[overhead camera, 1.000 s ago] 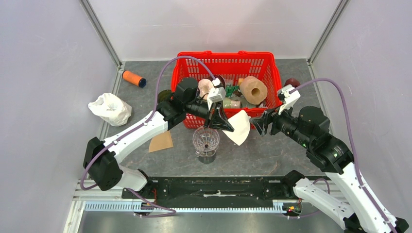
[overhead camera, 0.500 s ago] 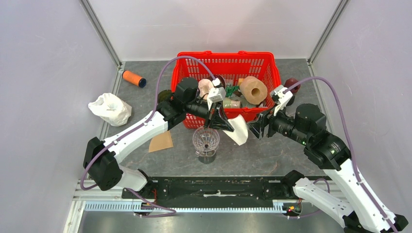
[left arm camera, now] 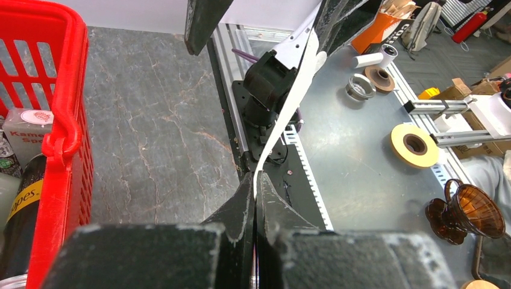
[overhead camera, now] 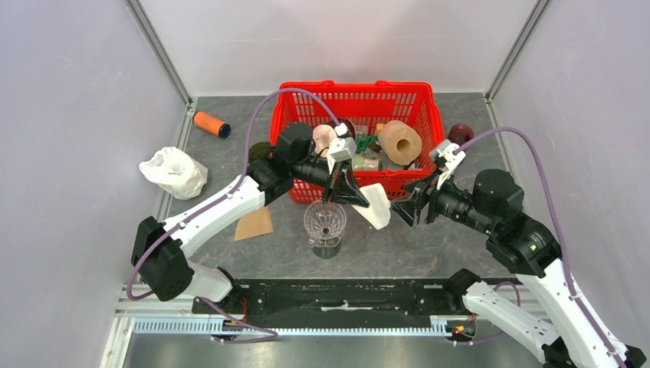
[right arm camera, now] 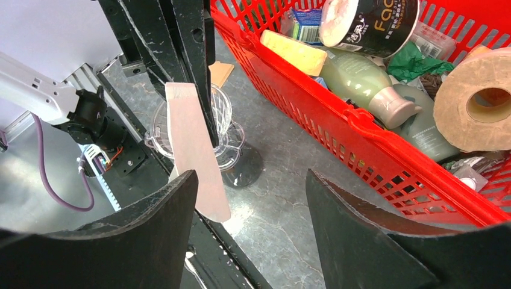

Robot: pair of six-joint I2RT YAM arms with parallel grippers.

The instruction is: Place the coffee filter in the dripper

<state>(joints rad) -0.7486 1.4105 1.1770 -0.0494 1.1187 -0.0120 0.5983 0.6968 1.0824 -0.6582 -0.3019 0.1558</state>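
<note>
Left gripper (overhead camera: 357, 199) clenches the thin, flat white paper coffee filter (overhead camera: 377, 207) up beside the ribbed clear dripper (overhead camera: 325, 221); right gripper (overhead camera: 404, 205) gapes nearby.

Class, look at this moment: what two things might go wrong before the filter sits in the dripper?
1. The left gripper pinches the coffee filter by one edge, beside the dripper, not over it; released now, it would likely miss.
2. The open right gripper is close and may crumple the filter.
</note>
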